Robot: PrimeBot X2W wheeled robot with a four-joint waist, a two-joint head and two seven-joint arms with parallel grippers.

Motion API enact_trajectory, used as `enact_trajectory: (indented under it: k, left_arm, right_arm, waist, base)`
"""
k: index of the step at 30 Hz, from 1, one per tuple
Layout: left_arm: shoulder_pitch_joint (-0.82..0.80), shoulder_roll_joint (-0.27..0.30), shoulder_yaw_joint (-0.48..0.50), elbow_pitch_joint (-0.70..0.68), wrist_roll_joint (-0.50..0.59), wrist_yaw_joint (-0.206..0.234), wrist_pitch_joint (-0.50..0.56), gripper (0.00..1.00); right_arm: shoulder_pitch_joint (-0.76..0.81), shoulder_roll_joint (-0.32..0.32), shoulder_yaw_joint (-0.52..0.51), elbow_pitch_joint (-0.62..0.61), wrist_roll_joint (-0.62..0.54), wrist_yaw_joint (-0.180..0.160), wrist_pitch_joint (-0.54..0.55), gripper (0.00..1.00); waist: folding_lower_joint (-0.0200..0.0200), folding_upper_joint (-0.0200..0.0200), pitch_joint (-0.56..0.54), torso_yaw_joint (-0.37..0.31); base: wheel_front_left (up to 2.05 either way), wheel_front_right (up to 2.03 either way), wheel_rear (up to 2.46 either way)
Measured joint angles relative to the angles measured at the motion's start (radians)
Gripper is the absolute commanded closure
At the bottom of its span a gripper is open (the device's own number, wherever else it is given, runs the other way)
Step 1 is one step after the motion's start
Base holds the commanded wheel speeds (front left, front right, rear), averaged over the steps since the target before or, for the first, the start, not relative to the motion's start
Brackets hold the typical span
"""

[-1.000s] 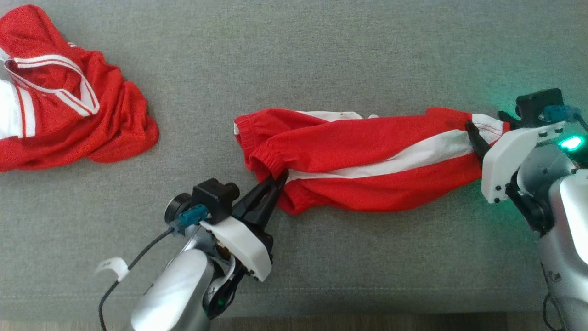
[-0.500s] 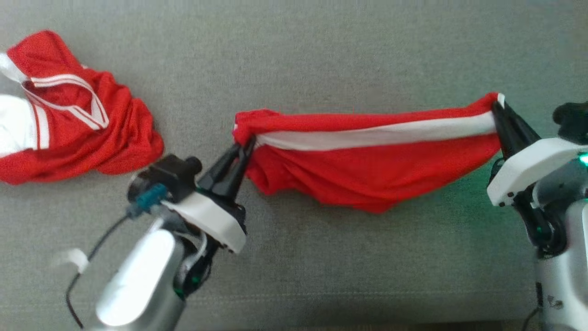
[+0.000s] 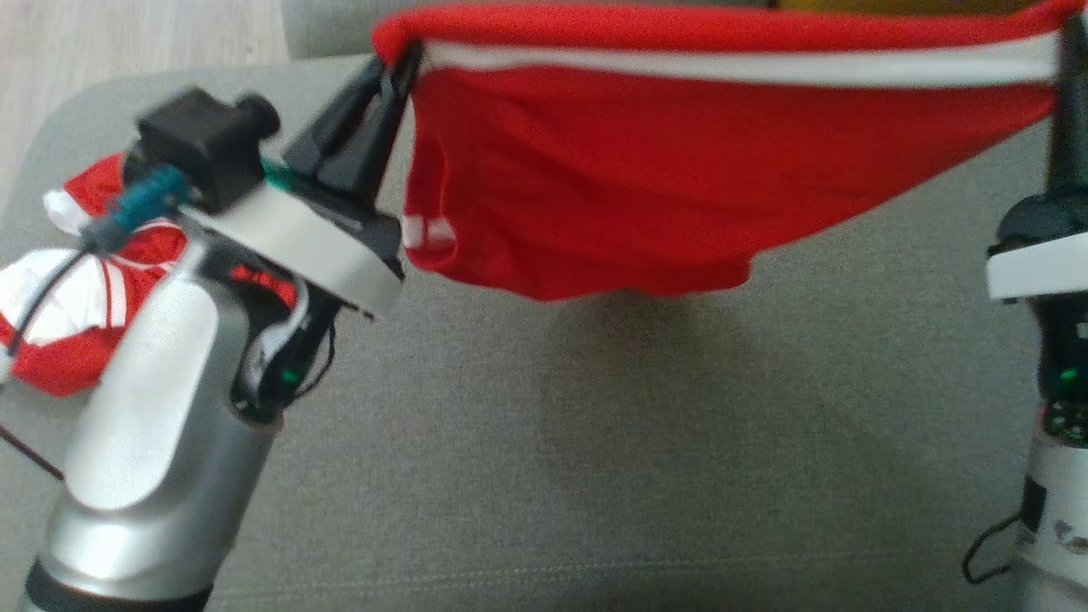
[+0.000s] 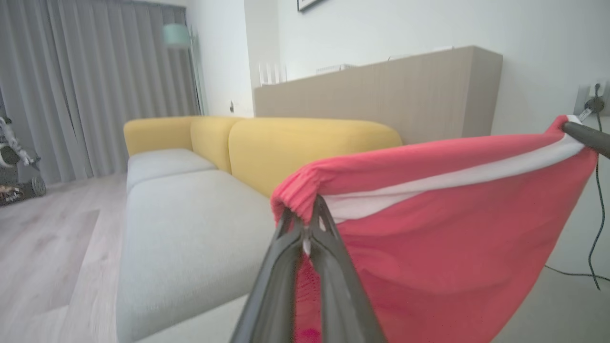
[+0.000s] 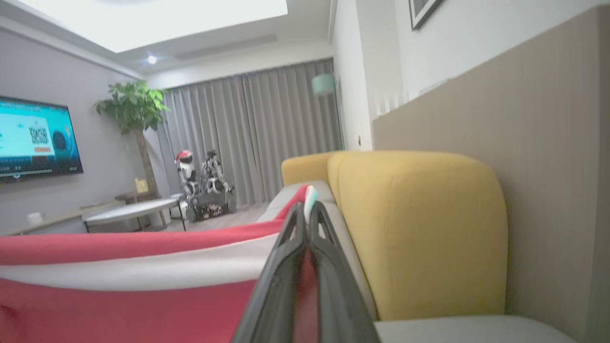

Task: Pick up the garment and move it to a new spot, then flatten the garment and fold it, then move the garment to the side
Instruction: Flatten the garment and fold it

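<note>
Step in hand, we judge: carrying the red shorts (image 3: 637, 170) to a new spot. To do it well, move both arms together and level, top edge taut but not overstretched. Lower the hem first, clear of the other red garment (image 3: 51, 365) at left.

Shorts hang between the grippers above the grey sofa seat (image 3: 680, 442). Left gripper (image 3: 405, 61) is pinched shut on the gathered left corner, right gripper (image 3: 1069, 51) clamped on the right corner.

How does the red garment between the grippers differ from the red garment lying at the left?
The held garment hangs in the air, stretched between the left gripper and right gripper; the other garment lies crumpled on the grey cushion. Both are red with white stripes.
</note>
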Motion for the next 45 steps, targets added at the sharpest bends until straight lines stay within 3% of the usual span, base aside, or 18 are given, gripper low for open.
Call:
enact_trajectory:
  k: [9, 19, 27, 35, 40, 45]
  left_arm:
    - [-0.056, 0.0, 0.02, -0.06, -0.035, 0.01, 0.045, 1.0]
    - [-0.112, -0.03, 0.02, 0.052, -0.081, -0.008, 0.019, 1.0]
    - [-0.349, -0.06, 0.02, 0.275, -0.086, -0.046, -0.078, 1.0]
    - [-0.683, -0.11, 0.047, 0.649, -0.057, -0.059, -0.255, 1.0]
    - [-0.721, -0.154, 0.05, 0.883, -0.049, -0.059, -0.287, 1.0]
    - [-0.707, -0.202, 0.056, 1.075, -0.077, -0.062, -0.295, 1.0]
  right_arm:
    - [-0.047, 0.011, -0.028, -0.115, -0.014, 0.0, -0.013, 1.0]
    - [-0.132, 0.015, -0.023, 0.017, 0.012, 0.0, 0.008, 1.0]
    - [-0.405, 0.015, 0.011, 0.282, 0.025, 0.0, -0.041, 1.0]
    - [-0.798, 0.011, 0.098, 0.696, 0.006, 0.0, -0.192, 1.0]
    - [-0.867, 0.01, 0.203, 0.991, 0.021, 0.0, -0.256, 1.0]
    - [-0.868, 0.009, 0.321, 1.202, 0.112, 0.0, -0.288, 1.0]
  waist:
    - [0.0, 0.0, -0.055, -0.021]
    - [0.0, 0.0, 0.005, -0.015]
    - [0.0, 0.0, 0.097, -0.012]
    - [0.0002, 0.0, 0.206, -0.006]
    - [0.0002, 0.0, 0.242, -0.008]
    - [0.0001, 0.0, 0.274, -0.01]
  base:
    - [0.0, 0.0, 0.0]
    - [0.0, 0.0, 0.0]
    - [0.0, 0.0, 0.0]
    - [0.0, 0.0, 0.0]
    - [0.0, 0.0, 0.0]
    - [0.0, 0.0, 0.0]
